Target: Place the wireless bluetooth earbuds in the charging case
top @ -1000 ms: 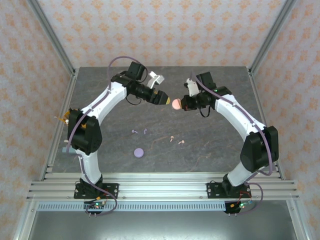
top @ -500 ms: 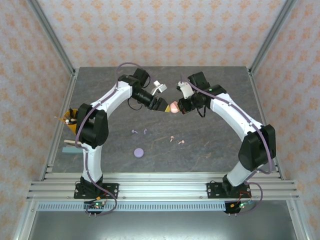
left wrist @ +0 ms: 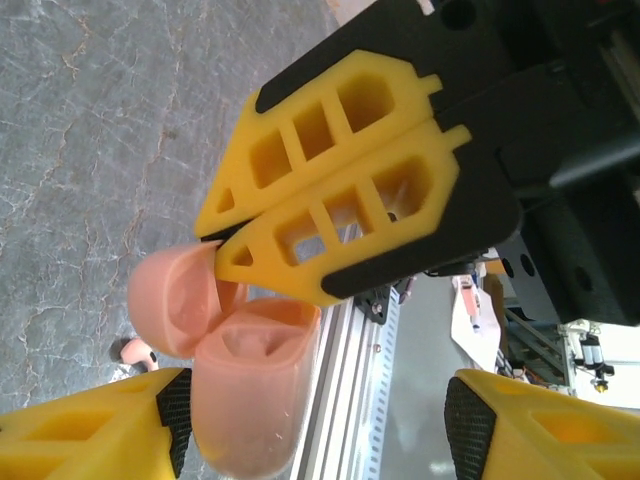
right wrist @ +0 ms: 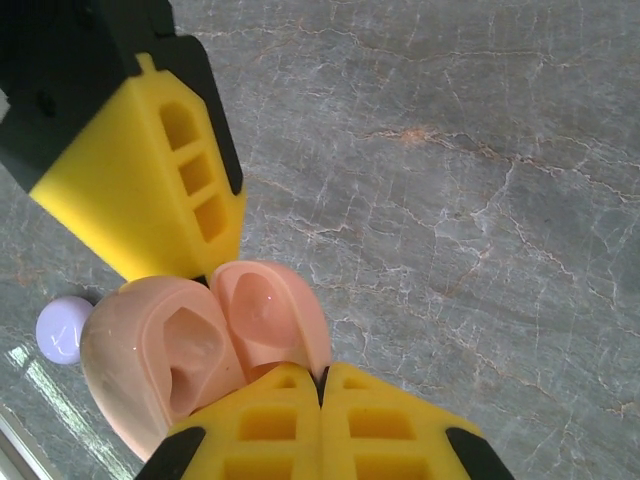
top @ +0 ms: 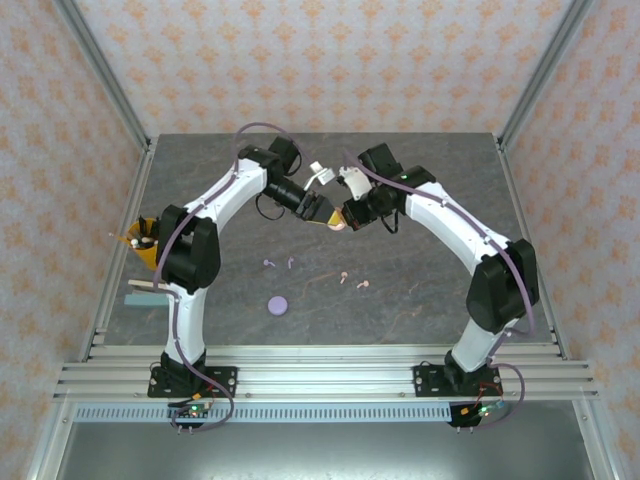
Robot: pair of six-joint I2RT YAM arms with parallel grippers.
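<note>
Pink charging case (right wrist: 190,345): open, held above desk (top: 430,290), edge clamped in closed right fingers (right wrist: 270,425); left fingers (left wrist: 90,430) apart, either side of it. 4 earbuds (top: 344,277): loose on desk. Judged light, rigid, slick; pinch gently across bulb, stem free.

**Desk:** What sits at the centre of the grey table (top: 420,290)?

**Photographer:** The left gripper (top: 322,212) and the right gripper (top: 349,214) meet tip to tip, raised above the stone, with a pink charging case (top: 338,223) between them.

**Desk:** And closer to the arm bases?

**Photographer:** Two lilac earbuds (top: 268,263) (top: 290,263) lie side by side. Two pink earbuds (top: 344,277) (top: 363,284) lie to their right, apart from them. A lilac round case (top: 277,305) rests flat, nearer the front edge than the lilac pair.

**Desk:** How do the jaws stand?

**Photographer:** Too small to tell from this height.
</note>
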